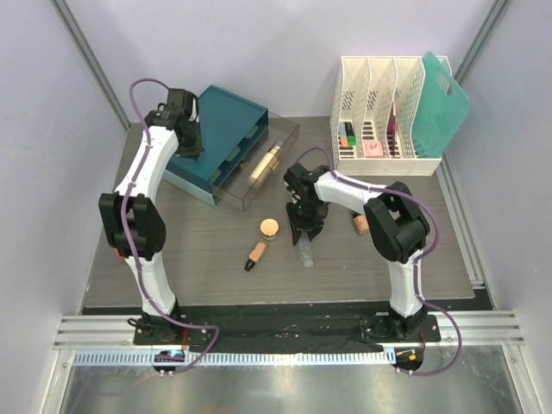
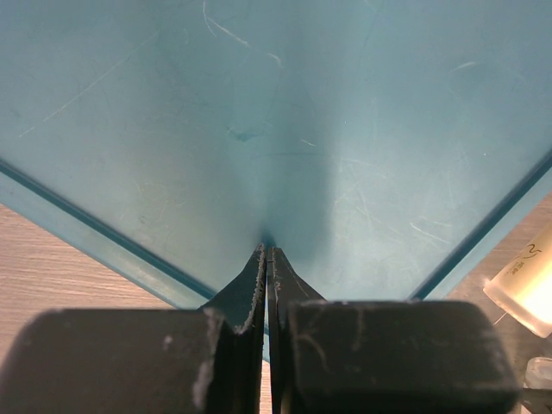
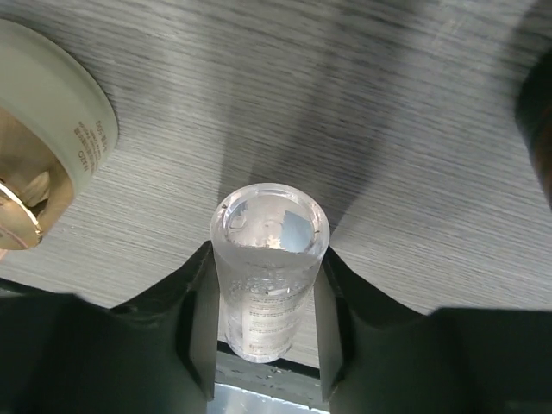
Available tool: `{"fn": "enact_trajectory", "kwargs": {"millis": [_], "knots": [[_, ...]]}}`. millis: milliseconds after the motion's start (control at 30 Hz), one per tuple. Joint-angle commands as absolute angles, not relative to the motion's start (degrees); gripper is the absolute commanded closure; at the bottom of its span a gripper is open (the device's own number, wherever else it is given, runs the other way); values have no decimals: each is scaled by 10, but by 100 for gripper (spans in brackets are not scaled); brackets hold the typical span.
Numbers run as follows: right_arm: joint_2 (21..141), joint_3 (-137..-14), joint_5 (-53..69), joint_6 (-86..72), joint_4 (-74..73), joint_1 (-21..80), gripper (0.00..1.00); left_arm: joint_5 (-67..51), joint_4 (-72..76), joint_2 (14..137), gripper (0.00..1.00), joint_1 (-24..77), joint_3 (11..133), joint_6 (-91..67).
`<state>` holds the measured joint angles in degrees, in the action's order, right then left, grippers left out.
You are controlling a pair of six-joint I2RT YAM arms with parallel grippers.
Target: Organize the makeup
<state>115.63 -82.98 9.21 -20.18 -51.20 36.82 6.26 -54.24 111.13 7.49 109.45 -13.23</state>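
Observation:
My right gripper (image 1: 304, 233) (image 3: 265, 267) is shut on a clear bottle (image 1: 305, 254) (image 3: 269, 250), its fingers against both sides, low over the table's middle. A peach round compact (image 1: 271, 228) (image 3: 39, 164) lies just left of it. A tan tube with a black cap (image 1: 255, 254) lies on the table further left. A brown jar (image 1: 360, 224) sits right of the gripper. A beige bottle (image 1: 266, 164) (image 2: 528, 289) lies in the open clear drawer (image 1: 280, 177). My left gripper (image 1: 191, 145) (image 2: 267, 254) is shut and empty, tips on the teal drawer box (image 1: 226, 116) (image 2: 276, 112).
A white slotted rack (image 1: 358, 159) stands at the back right, holding a few small items and a teal board (image 1: 442, 103). The open drawer juts toward the table's middle. Purple walls close in on both sides.

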Motion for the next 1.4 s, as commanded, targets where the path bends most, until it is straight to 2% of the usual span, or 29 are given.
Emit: {"fn": "enact_trajectory", "kwargs": {"millis": [0,167,433,700,1100,1200,1267,1300,1333,1367], "knots": [[1121,-845,57,-193,-526,370,99,55,-573,1104,100,74,1081,-133],[1077,-888,67,-175,-554,369,99,58,-574,1103,100,74,1081,-131],[1063,-1048,134,-169,-529,343,99,54,-573,1108,100,74,1076,-129],[1116,-1135,288,-235,-387,309,99,39,-568,1113,100,74,1076,-137],[1245,-1240,353,-383,-189,312,98,34,-567,1115,100,74,1064,-144],[1281,-1261,347,-394,-191,315,92,25,-568,1114,100,74,1066,-146],[1293,-1259,345,-397,-193,315,82,25,-568,1111,100,74,1067,-143],[1295,-1256,342,-396,-197,316,72,30,-568,1110,100,74,1069,-141],[1297,-1253,336,-396,-199,317,53,32,-569,1110,100,74,1070,-139],[1295,-1252,326,-390,-211,319,46,33,-571,1108,100,74,1073,-137]]}}
